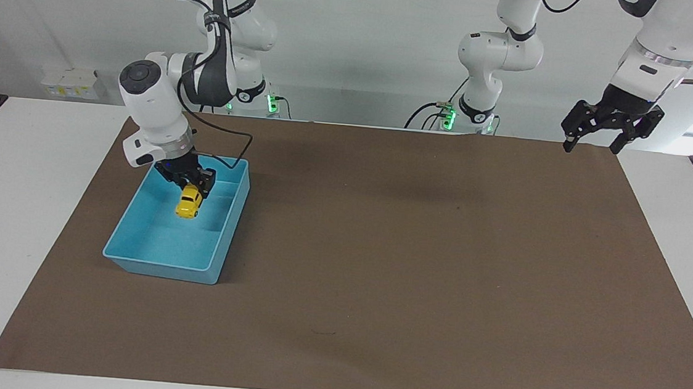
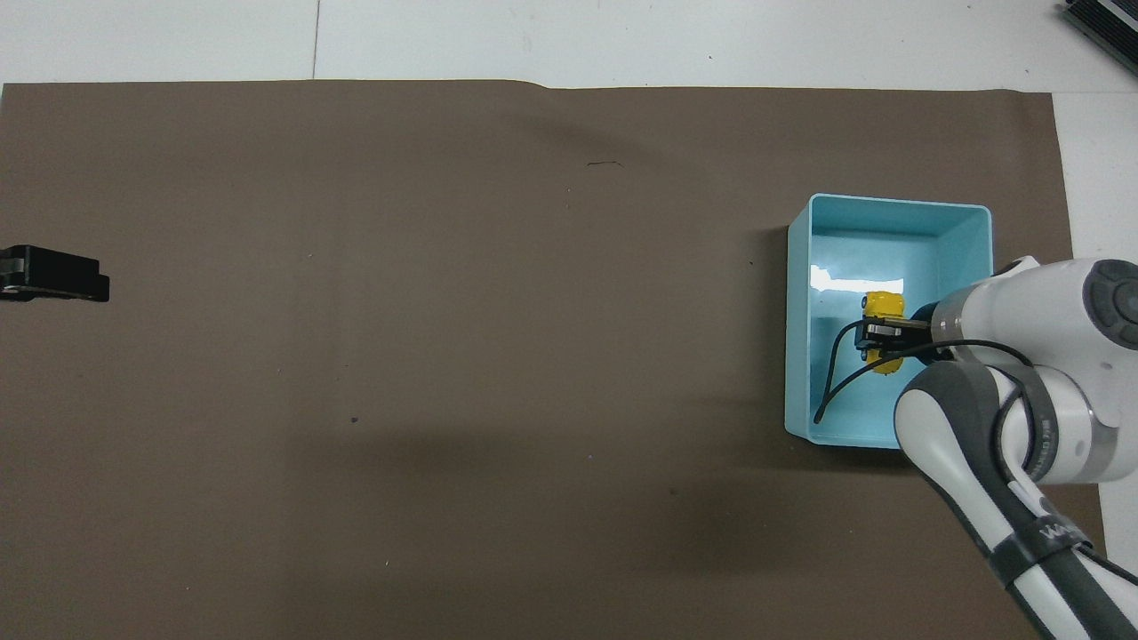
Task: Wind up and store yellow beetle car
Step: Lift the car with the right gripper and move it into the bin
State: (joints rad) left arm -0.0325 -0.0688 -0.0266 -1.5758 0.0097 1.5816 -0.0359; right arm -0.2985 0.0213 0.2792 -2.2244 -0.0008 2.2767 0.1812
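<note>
Both arms have glossy white rounded shells with dark grey joint bands and a round grey cap on the wrist; a thin black cable loops beside the right pincer [image 1: 190, 180], black like the left pincer [image 1: 592, 143]; green lights glow at both bases

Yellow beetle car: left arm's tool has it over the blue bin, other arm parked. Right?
Wrong arm. The facing view shows the right arm's tool gripping the yellow beetle car over the blue bin; the left arm's tool is the parked one.
</note>
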